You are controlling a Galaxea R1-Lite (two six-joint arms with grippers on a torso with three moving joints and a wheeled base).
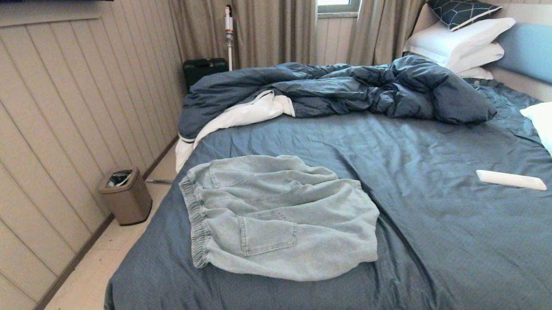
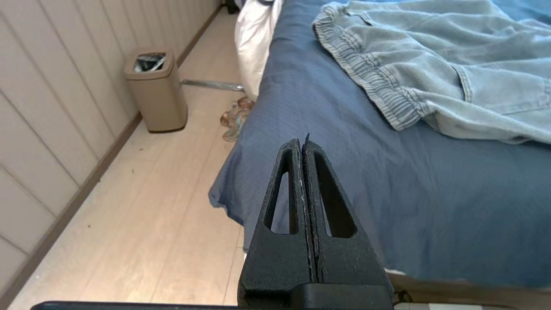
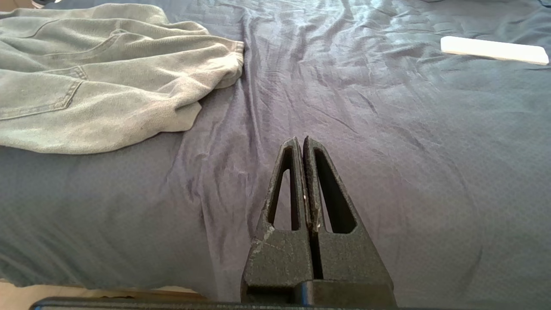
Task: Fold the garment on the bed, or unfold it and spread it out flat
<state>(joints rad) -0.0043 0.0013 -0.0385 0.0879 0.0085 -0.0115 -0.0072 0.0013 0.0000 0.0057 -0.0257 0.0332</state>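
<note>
Pincers left (image 2: pixel 303 144) and right (image 3: pixel 300 144) both closed, empty, above bed (image 1: pixel 444 241); one shorts (image 1: pixel 278 214), one bin (image 1: pixel 126 194).

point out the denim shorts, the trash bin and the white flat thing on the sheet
denim shorts (image 1: pixel 278 219), head view, on the patch pocket area
trash bin (image 1: pixel 126 197), head view, on its front wall
white flat thing (image 1: pixel 511 180), head view, on its middle

Home bedroom: big bed (image 1: pixel 444 241) with rumpled duvet (image 1: pixel 347 90), stacked pillows (image 1: pixel 460 38) and cushion (image 1: pixel 461 8) at padded headboard (image 1: pixel 536 54). Curtains (image 1: pixel 271 26) over window, panelled wall, bin (image 1: pixel 126 197) on wood floor.
</note>
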